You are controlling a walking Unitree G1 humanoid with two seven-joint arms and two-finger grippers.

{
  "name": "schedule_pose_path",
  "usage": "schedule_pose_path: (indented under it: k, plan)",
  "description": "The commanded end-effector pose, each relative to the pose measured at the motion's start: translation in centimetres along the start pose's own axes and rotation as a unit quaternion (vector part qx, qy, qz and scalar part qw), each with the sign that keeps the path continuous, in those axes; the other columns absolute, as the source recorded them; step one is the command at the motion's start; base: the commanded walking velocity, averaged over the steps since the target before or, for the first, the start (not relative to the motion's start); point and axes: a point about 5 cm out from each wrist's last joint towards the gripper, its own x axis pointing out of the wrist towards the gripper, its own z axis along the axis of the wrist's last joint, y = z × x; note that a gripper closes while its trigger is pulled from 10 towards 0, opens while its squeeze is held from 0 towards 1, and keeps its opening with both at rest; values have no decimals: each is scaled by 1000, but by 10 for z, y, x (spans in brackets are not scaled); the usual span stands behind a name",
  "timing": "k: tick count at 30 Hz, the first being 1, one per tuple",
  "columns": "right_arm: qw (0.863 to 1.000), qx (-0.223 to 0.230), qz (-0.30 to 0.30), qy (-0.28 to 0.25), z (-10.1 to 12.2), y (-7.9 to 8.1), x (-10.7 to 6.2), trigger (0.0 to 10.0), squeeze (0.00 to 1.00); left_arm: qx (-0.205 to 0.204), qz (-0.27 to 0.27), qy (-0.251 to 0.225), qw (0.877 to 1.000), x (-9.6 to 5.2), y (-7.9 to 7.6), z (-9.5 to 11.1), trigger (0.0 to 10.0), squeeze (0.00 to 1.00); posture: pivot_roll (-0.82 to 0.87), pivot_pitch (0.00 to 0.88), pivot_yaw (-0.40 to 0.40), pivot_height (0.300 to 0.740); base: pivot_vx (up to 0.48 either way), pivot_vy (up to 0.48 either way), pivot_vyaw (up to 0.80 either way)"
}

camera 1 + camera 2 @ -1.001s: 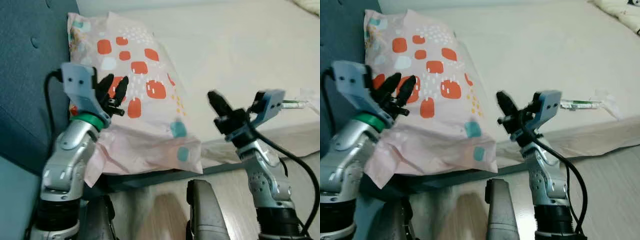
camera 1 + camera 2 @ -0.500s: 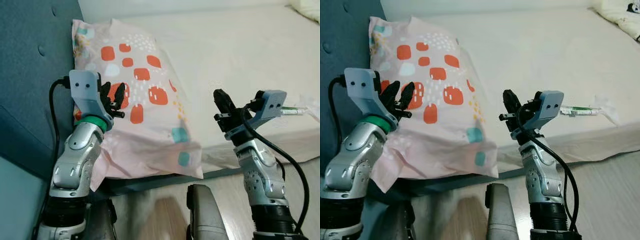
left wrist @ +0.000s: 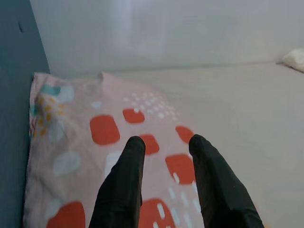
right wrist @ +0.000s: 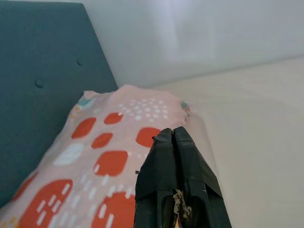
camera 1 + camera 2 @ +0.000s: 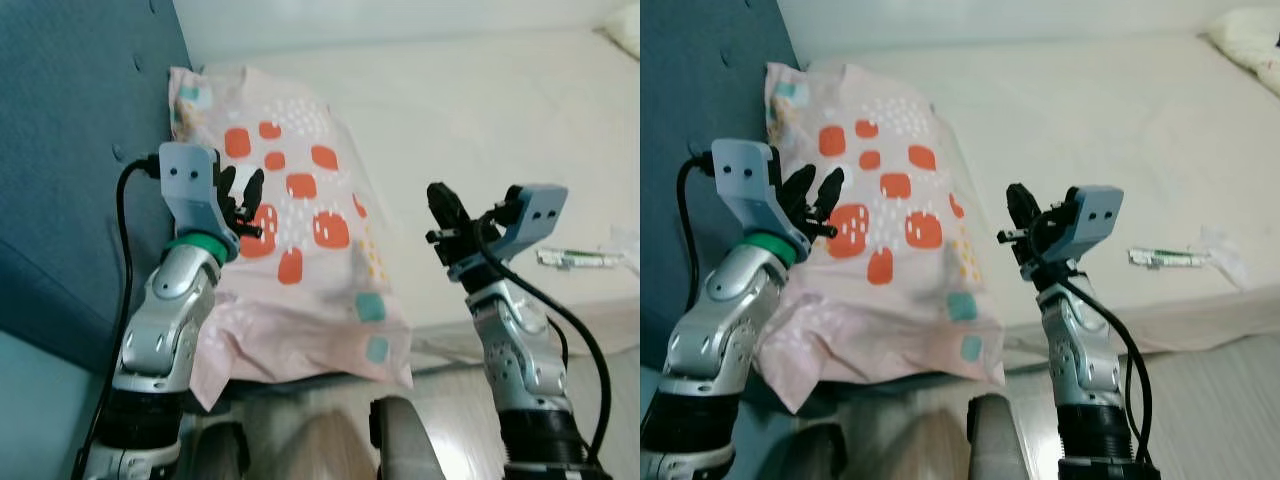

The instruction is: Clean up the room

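The pillow (image 5: 300, 240) lies lengthwise along the headboard (image 5: 70, 150).

A pale pink pillow (image 5: 300, 250) patterned with orange-red squares lies flat directly under the left gripper (image 5: 243, 188), its lower corner overhanging the edge.

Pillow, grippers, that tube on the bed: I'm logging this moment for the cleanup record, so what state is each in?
pillow: lying flat on the bed against the blue headboard, one corner overhanging the edge.
left gripper: open, raised over the pillow, holding nothing.
right gripper: shut, empty, raised above the bed edge.
tube: lying flat on the mattress, untouched.
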Motion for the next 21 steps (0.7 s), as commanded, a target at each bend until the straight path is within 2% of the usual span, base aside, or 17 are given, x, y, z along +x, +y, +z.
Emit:
schedule_pose_path:
  k: [1, 6, 16, 21]
  plan:
    - [1000, -1, -5, 6, -5, -1, -2, 10000, 0, 5, 1, 5, 1000, 0, -1, -5, 10000, 0, -97, 24, 63, 651, 0, 0, 0]
    - [1000, -2, -6, 7, -6, -2, -2, 10000, 0, 5, -2, 5, 1000, 1, -2, -6, 10000, 0, -97, 23, 64, 665, 0, 0, 0]
    - [1000, -12, -7, 15, -9, -4, -2, 10000, 0, 9, -10, 31, 999, -5, -9, -25, 10000, 0, -100, 12, 59, 707, 0, 0, 0]
    - [1000, -14, -8, 16, -10, -5, -2, 10000, 0, 9, -12, 36, 999, -6, -10, -27, 10000, 0, -102, 9, 59, 717, 0, 0, 0]
